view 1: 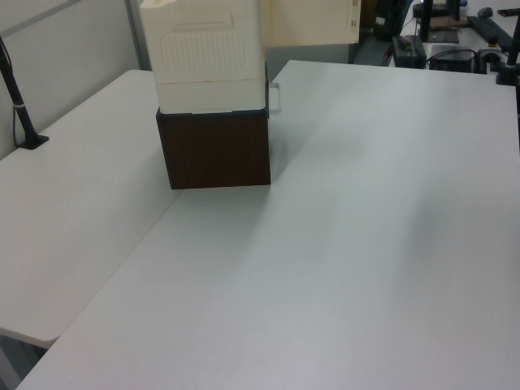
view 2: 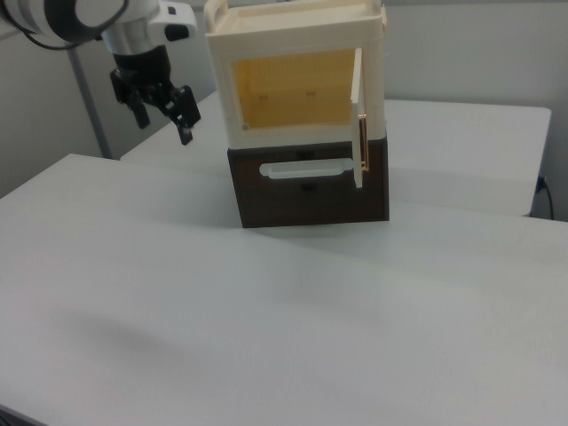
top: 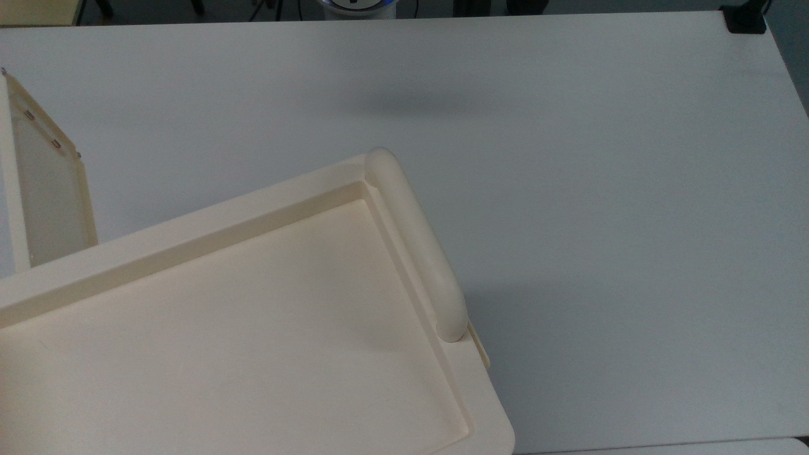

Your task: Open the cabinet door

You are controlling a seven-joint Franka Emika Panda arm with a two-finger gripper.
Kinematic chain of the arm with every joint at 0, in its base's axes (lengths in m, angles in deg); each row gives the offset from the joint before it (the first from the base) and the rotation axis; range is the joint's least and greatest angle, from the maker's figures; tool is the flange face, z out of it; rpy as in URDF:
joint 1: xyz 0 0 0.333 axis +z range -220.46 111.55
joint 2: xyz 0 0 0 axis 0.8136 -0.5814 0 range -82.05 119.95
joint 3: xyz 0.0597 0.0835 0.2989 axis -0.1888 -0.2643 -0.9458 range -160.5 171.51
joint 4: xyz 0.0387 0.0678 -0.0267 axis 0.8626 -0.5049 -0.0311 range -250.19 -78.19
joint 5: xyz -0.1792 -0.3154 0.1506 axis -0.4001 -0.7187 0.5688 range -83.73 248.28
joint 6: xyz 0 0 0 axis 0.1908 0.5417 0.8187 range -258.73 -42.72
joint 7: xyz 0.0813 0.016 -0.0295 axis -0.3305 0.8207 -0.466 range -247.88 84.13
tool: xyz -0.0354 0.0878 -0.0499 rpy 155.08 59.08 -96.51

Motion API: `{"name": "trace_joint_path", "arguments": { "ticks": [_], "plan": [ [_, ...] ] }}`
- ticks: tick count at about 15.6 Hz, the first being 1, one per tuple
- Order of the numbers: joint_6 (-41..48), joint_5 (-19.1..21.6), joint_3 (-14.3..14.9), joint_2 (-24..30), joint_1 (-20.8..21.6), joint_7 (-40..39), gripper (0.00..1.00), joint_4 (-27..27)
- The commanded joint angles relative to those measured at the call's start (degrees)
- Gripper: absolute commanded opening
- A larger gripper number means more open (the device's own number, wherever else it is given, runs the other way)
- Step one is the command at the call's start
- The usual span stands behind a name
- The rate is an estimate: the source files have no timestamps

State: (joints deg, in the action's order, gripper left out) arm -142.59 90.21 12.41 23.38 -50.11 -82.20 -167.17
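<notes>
Door: the door (view 2: 358, 115) stands swung wide open, seen edge-on at the cabinet's 3 o'clock side in the right view; in the top view the door (top: 47, 189) sits at about 9 o'clock, screws along its upper edge; in the left view the door (view 1: 313, 22) juts out at 12 o'clock.
Gripper: the gripper (view 2: 161, 105) hangs at 10 o'clock in the right view, well apart from the cabinet (view 2: 297, 84), jaws apart and holding nothing.
Cabinet contents: the yellow-lit inside looks empty.
Base: the cabinet rests on a dark box (view 2: 306, 191) on the table (view 2: 266, 319).
Progress: by my reading the opening looks done.
Risk: the door may swing back if nothing holds it, or the arm, if it passes close, could clip the door and nudge the cabinet on the box.
</notes>
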Motion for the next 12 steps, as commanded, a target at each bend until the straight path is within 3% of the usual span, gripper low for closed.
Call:
{"name": "trace_joint_path", "arguments": {
  "ticks": [1,12],
  "plan": [
    [1.0,-2.7,1.5,-1.3,0.7,-0.6,1.0,0.1],
    [2.2,-6.3,1.2,-2.3,0.7,-1.1,1.0,0.4]
  ]
}}
